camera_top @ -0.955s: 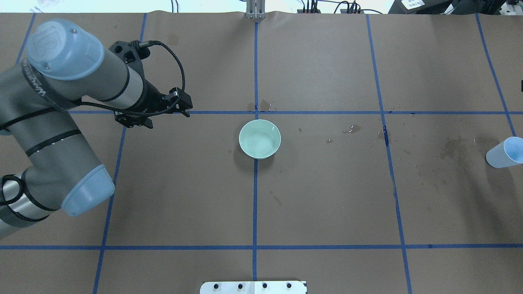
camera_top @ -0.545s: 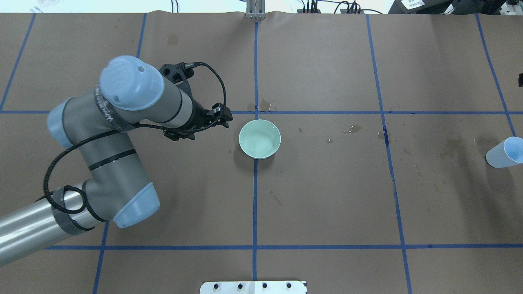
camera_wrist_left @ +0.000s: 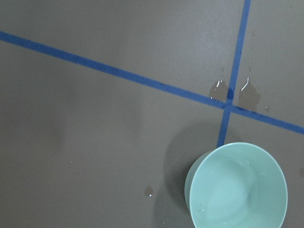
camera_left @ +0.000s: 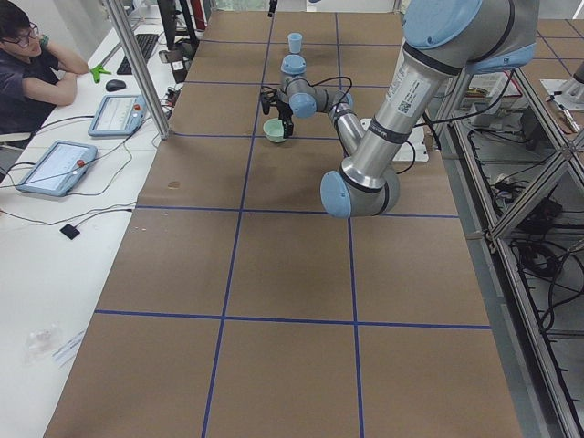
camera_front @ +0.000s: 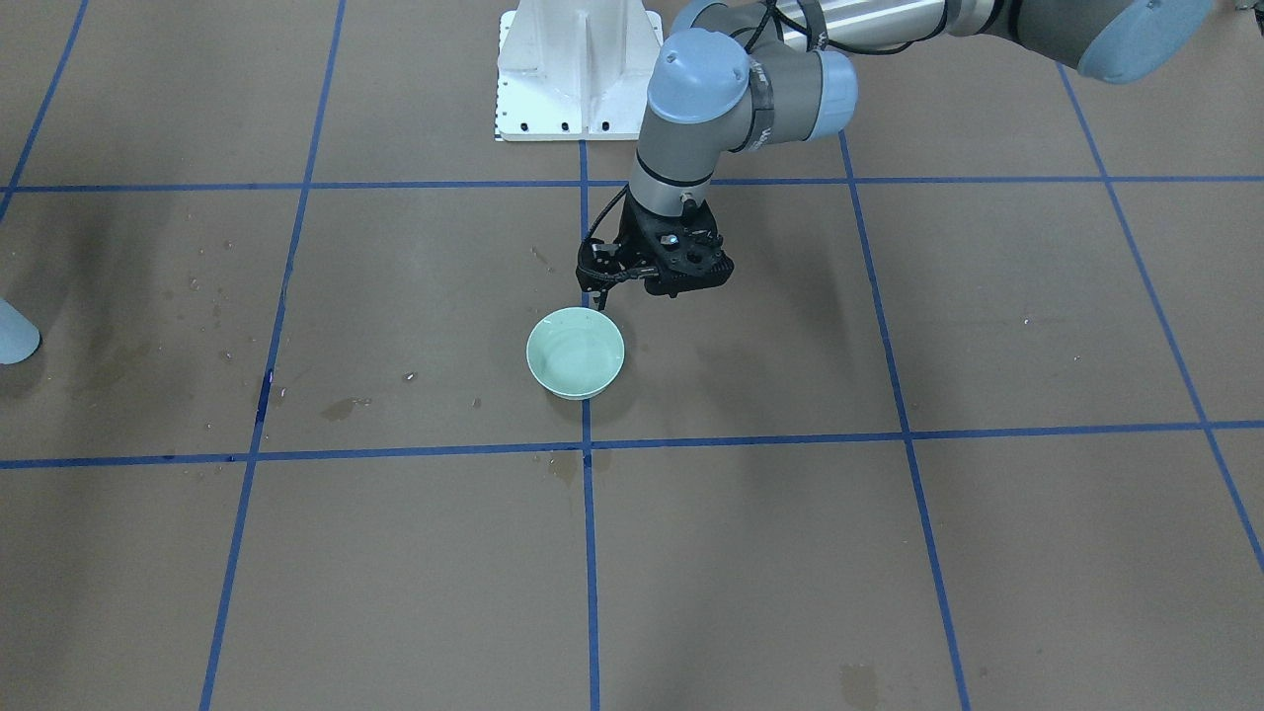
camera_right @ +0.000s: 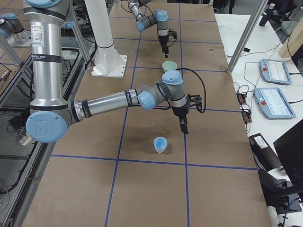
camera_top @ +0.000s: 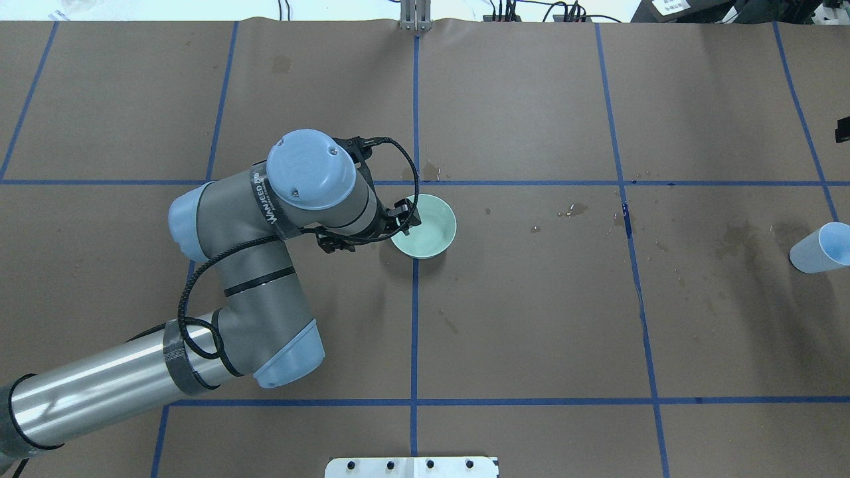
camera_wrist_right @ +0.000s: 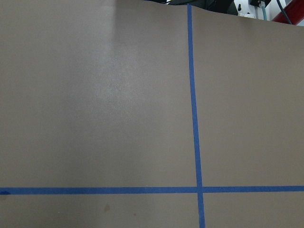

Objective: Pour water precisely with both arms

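Okay so my left hand (camera_top: pixel 406 219) is hovering at the rim of the mint-green bowl (camera_top: pixel 435 234), on my left side of it, fingers pointing down, with nothing in it as far as I can see. Clenched or released? Released, the fingers are spread apart. My left arm (camera_top: pixel 252 265) is bent in toward the bowl from my left.

Water (camera_wrist_left: pixel 244 85): the only bit I can spot is a few shiny drops and damp marks on the tabletop (camera_top: pixel 531 318), just past the bowl at the blue tape (camera_top: pixel 518 182) crossing. Can't say whether the bowl has any inside.

My right hand (camera_right: pixel 182 125) hangs well to the right of the bowl, high up near a light-blue cup (camera_right: pixel 160 144); it's released too.
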